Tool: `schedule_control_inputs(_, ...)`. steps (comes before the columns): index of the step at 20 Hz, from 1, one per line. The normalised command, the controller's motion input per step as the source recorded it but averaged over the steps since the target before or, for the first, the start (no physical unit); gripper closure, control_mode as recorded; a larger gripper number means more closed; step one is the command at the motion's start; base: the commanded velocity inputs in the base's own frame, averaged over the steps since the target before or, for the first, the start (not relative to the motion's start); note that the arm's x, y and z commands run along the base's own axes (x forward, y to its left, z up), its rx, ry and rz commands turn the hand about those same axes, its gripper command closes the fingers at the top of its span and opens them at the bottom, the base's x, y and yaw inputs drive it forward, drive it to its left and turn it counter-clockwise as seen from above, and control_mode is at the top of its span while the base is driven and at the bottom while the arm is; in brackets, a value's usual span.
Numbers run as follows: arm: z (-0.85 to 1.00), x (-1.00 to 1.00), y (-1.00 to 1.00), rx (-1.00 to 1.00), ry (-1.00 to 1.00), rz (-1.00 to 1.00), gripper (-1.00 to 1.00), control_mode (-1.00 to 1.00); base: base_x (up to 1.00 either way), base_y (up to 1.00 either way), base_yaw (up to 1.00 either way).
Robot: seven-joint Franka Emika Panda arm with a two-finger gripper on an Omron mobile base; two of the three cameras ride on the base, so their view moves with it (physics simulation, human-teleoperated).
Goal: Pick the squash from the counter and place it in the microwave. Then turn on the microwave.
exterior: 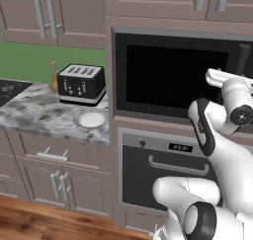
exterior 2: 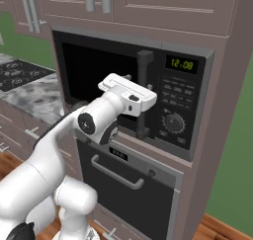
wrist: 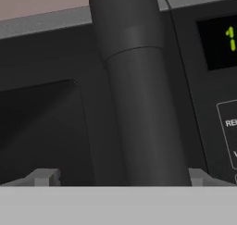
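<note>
Handle bar [wrist: 139, 103] of the microwave [exterior 2: 188, 100] is rigid, smooth, possibly slick; your gripper [wrist: 120, 178] stands wide open astride it—clamp mid-bar.

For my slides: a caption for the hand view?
Open pincer straddling the microwave door's upright handle, beside the green display.

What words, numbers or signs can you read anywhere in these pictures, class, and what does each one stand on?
"12:08": green digits on the microwave display.
"RE...": start of a cut-off button label on the microwave's panel, hand view.
Other panel button labels: too small to read.
Oven display: blurred, unreadable.
Toaster: no legible text.
</note>
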Motion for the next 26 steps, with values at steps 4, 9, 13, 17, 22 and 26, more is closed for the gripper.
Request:
schedule_control_inputs(4, -0.09, 0.14, -0.21, 0.0, -0.02, 0.0, -1.0, -1.0, 0.0, 0.0, 0.0)
schedule_control_inputs(9, -0.01, 0.0, -0.24, 0.0, -0.02, 0.0, -1.0, -1.0, 0.0, 0.0, 0.0)
schedule_control_inputs(13, 0.0, -0.07, -0.14, 0.0, -0.04, 0.0, -1.0, -1.0, 0.0, 0.0, 0.0)
schedule_control_inputs(17, 0.0, -0.2, -0.18, 0.0, -0.03, 0.0, -1.0, -1.0, 0.0, 0.0, 0.0)
schedule_control_inputs(22, 0.0, -0.22, -0.04, 0.0, -0.01, 0.0, -1.0, -1.0, 0.0, 0.0, 0.0)
schedule_control_inputs(26, 0.0, -0.19, 0.02, 0.0, -0.01, 0.0, -1.0, -1.0, 0.0, 0.0, 0.0)
